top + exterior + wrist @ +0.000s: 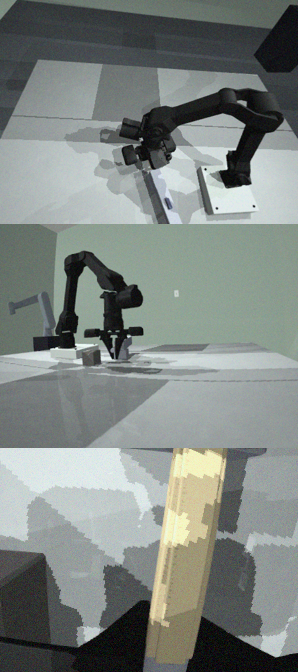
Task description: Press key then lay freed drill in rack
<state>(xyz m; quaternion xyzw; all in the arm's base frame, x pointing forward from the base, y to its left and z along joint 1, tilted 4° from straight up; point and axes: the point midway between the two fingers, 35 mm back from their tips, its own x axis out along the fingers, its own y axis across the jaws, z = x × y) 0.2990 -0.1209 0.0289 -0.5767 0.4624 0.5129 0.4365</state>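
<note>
My gripper [114, 357] [158, 611] points down, low over the table, shut on the grey end of a long tan bar [192, 573], which looks like the drill. The bar runs from the fingers to the wrist view's top edge, where its far end is out of sight. The long lilac block [162, 198] starts just beside the gripper and has a small blue piece [168, 203] on its top, possibly the key. Part of the lilac block [125, 349] shows behind the fingers. The fingertips are hard to make out in the top view.
A brown block [91, 357] [25, 603], possibly the rack, stands between my gripper and the arm's base. The white base plate [228, 202] [65, 353] lies under the arm's base. Dark arm shadows cross the table around the gripper.
</note>
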